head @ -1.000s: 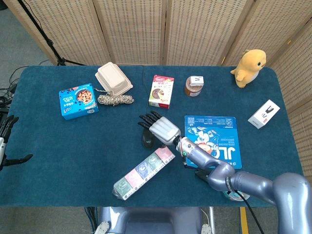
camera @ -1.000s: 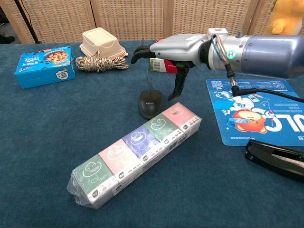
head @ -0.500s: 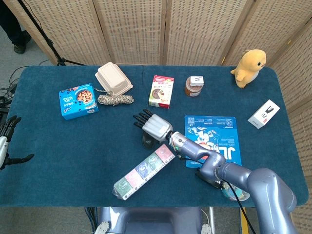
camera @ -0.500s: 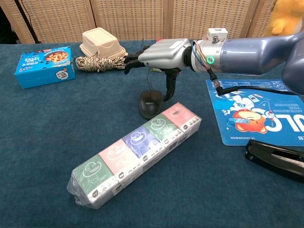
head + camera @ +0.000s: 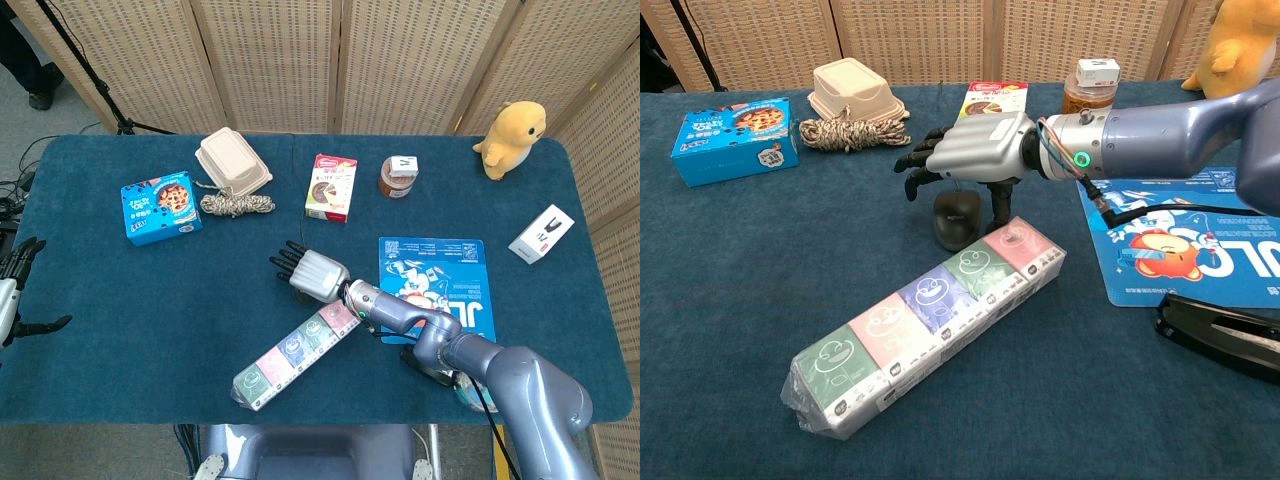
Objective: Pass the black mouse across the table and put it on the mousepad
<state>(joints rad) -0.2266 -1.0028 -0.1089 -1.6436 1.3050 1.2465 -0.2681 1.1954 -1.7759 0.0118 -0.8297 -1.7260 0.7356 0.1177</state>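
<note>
Since a second ago my right hand (image 5: 975, 152) has sunk from above onto the black mouse (image 5: 957, 217), just beside the tissue pack (image 5: 930, 320). My fingers are spread over it, thumb beside it, nothing gripped yet. Next I must close, then carry it right to the mousepad (image 5: 440, 285). Only the chest view shows the mouse; the head view hides it and shows my left hand (image 5: 15, 290) idle, open.
</note>
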